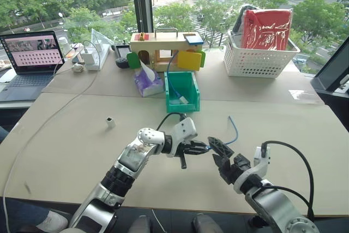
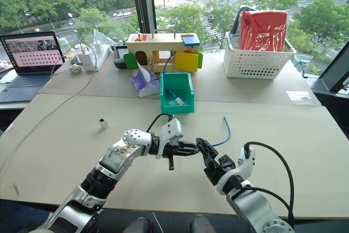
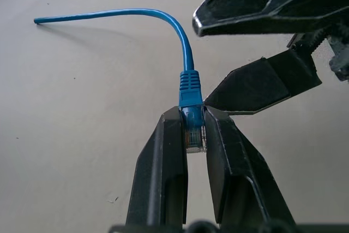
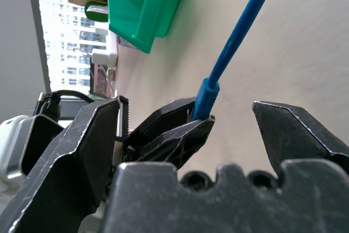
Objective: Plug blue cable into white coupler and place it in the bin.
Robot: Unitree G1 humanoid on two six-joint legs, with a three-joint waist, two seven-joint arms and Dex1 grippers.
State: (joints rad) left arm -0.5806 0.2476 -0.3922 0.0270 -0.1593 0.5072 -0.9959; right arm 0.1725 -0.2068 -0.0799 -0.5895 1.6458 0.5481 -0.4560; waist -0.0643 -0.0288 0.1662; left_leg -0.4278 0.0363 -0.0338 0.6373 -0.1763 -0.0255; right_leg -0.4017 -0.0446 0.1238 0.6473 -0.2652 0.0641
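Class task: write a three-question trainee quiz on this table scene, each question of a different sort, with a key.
1. True or false: the left gripper is shut on the plug of the blue cable.
2. The white coupler is: A) in the bin, B) on the table apart from both grippers, C) held by the right gripper.
3. Fill in: the right gripper, beside the held plug, has its fingers ____.

Key
1. True; the plug sits clamped between the two fingers.
2. B; it stands alone on the table, on the robot's left, away from the bin.
3. Open.
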